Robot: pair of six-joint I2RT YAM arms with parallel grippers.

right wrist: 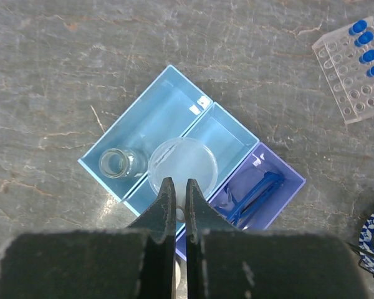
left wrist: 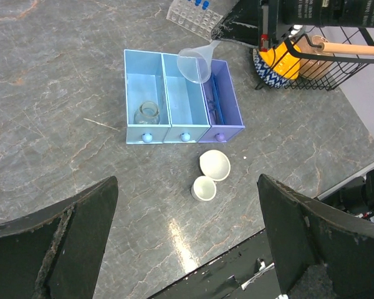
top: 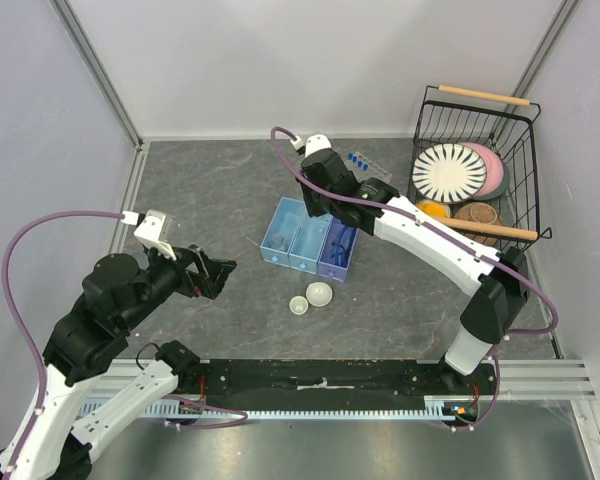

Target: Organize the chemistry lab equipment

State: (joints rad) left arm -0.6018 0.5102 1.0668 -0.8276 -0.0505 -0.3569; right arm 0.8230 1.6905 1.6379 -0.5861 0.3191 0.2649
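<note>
Grey stone-patterned table (top: 210, 190) is carrying the whole job, with the three-bin organizer (left wrist: 165, 135) sitting mid-table. The right gripper (right wrist: 180, 184) is pinching a clear funnel (right wrist: 182, 163) by its spout, jaws almost touching, and is holding it above the organizer, apparently over the middle bin. The left gripper (top: 218, 278) is hovering spread wide and empty, well to the left.

Judging by this, the funnel is being filed. The next move is calling for lowering it squarely inside the bin walls before letting go. The tube rack (right wrist: 355, 75), its blue-capped tubes (right wrist: 364, 38) and the two white dishes (left wrist: 214, 164) are lying outside the organizer, seemingly waiting their turn.

The left wrist view is showing the funnel hanging clear above the bins. The right wrist view, looking down at a slant, is showing the safety glasses (right wrist: 255, 193) lying in the purple bin, but is giving no sense of that height.
</note>
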